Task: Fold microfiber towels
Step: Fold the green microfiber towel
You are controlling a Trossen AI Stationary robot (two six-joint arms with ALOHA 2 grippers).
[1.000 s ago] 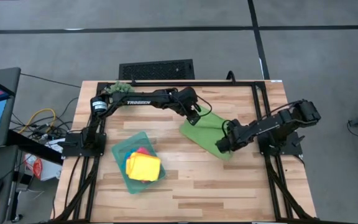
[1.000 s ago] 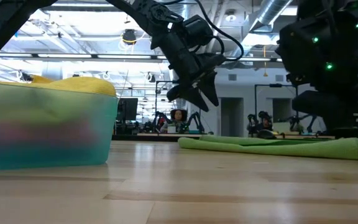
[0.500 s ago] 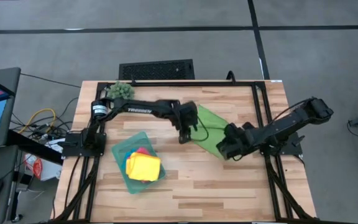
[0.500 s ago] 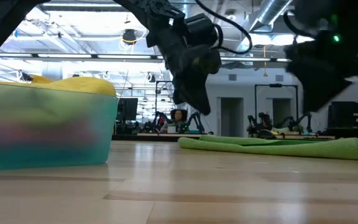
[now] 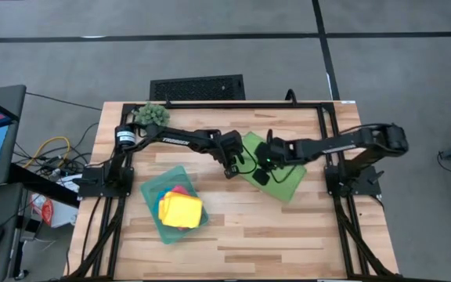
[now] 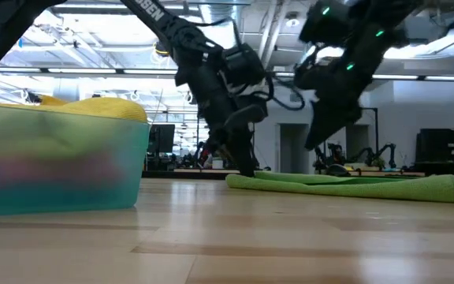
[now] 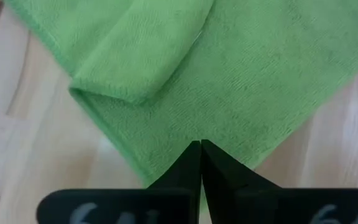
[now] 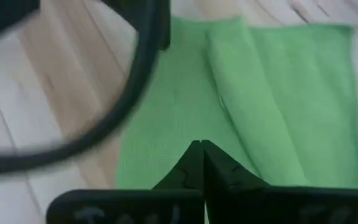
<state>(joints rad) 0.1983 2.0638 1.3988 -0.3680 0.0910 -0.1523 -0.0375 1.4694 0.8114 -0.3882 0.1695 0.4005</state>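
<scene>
The green towel (image 5: 280, 164) lies flat on the table right of centre, with a folded flap (image 7: 135, 50) lying over part of it. My left gripper (image 5: 229, 168) is shut and low at the towel's left corner (image 7: 166, 155); it also shows in the low view (image 6: 247, 167). My right gripper (image 5: 261, 178) is shut and hangs above the towel's near left part, clear of it in the low view (image 6: 312, 144). The yellow towel (image 5: 181, 210) lies folded on top in the teal tray (image 5: 152, 190), with a pink edge (image 5: 180, 190) under it. The blue towel's edge shows at the left of the yellow towel. My left gripper points slanting down at the green towel's left corner (image 6: 235, 180) with shut fingers. I cannot tell whether the tips touch the cloth.
The teal tray (image 6: 61, 170) stands at the near left of the table. A spiky green ball plant (image 5: 151, 114) sits at the far left corner. Black frame rails (image 5: 323, 141) run along the table's sides. Bare wood lies near the front edge.
My left gripper has come from the towel's far end toward the near edge and down to its left corner. My right gripper has left the towel's near right corner, risen and swung toward the table's left, over the towel. The green towel has stayed in place.
</scene>
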